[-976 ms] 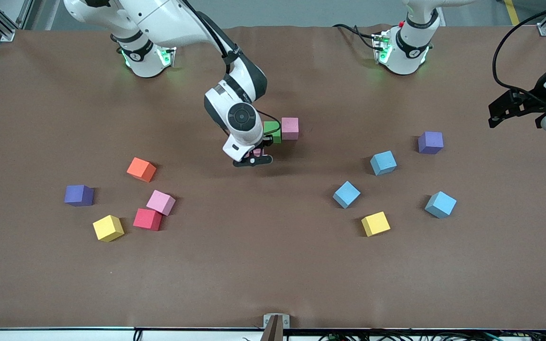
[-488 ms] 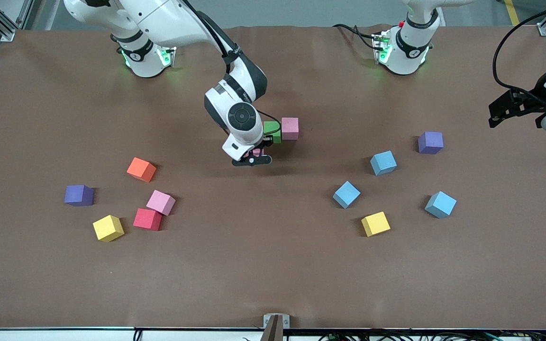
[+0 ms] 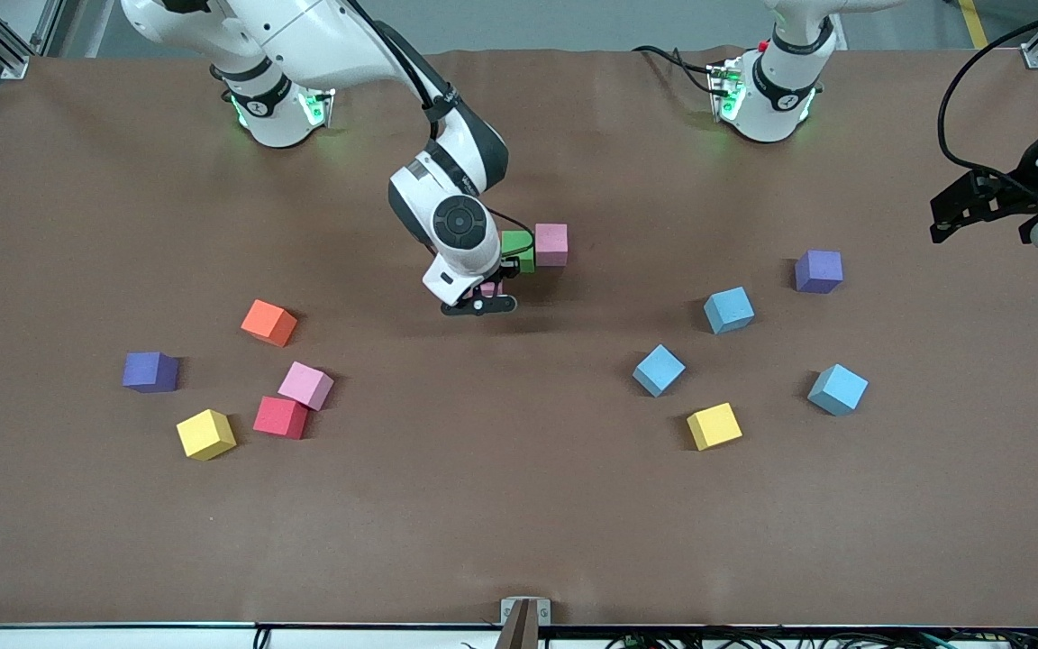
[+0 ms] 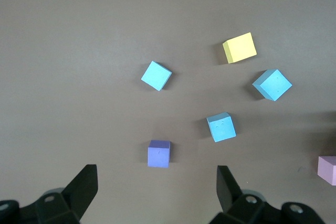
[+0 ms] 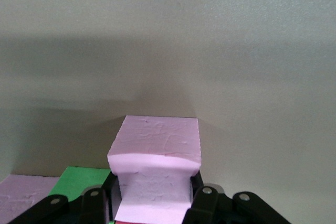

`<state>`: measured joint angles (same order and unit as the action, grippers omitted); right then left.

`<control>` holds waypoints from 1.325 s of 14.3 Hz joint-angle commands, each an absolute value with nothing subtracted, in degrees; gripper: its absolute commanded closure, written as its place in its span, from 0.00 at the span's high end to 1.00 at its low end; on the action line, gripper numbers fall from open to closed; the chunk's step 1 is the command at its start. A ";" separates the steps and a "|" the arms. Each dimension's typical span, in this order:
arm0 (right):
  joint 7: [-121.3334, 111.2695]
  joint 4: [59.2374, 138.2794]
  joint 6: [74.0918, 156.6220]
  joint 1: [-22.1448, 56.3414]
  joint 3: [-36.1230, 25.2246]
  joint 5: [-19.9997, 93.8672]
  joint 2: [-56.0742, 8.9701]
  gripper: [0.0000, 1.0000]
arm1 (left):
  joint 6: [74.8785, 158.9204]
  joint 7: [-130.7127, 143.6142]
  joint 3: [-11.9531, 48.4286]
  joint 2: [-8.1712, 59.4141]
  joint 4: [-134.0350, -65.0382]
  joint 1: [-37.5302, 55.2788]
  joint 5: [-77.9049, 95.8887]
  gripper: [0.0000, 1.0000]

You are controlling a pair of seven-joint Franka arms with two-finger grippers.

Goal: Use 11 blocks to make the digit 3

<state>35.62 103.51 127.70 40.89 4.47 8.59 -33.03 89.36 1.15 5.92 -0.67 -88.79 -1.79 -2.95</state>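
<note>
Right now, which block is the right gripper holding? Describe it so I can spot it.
Find the right gripper low over the table's middle. Beside it sit a green block and a pink block, touching. The held pink block is the only one squeezed between fingers.

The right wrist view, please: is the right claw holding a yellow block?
No, the right claw is shut on a pink block, its foam squeezed in between the fingers, beside a green block.

The pink block (image 5: 157,166) looks like matt, slightly pitted foam; the tabletop (image 3: 519,523) wears a dull brown paper-like cover, and the arm shells (image 3: 456,225) are glossy white plastic.
</note>
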 commanded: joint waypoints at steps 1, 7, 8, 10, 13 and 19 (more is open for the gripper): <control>36.56 106.35 129.55 42.45 4.22 10.20 -32.61 0.51 | 88.95 1.14 6.15 -0.97 -89.03 -1.93 -2.99 1.00; 36.48 106.35 129.38 42.63 4.22 10.20 -32.69 0.53 | 89.21 1.23 6.24 -0.79 -89.03 -1.93 -2.99 1.00; 36.56 106.35 129.37 42.71 4.22 10.20 -32.78 0.53 | 89.21 1.23 6.24 -0.70 -88.95 -1.93 -2.99 1.00; 36.56 106.26 129.37 42.89 4.22 10.20 -32.78 0.53 | 89.21 1.23 6.24 -0.62 -88.86 -1.93 -2.99 1.00; 36.39 106.09 128.94 42.89 4.22 10.20 -32.78 1.00 | 89.82 1.23 6.24 -0.35 -88.77 -2.11 -2.99 1.00; 36.04 104.25 128.06 42.19 4.04 10.20 -32.26 1.00 | 91.14 1.41 6.24 0.44 -88.77 -2.37 -2.99 1.00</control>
<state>35.71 104.48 128.41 42.25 4.44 9.04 -33.38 90.27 1.17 5.92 0.22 -89.02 -1.94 -2.95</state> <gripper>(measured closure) 0.000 0.000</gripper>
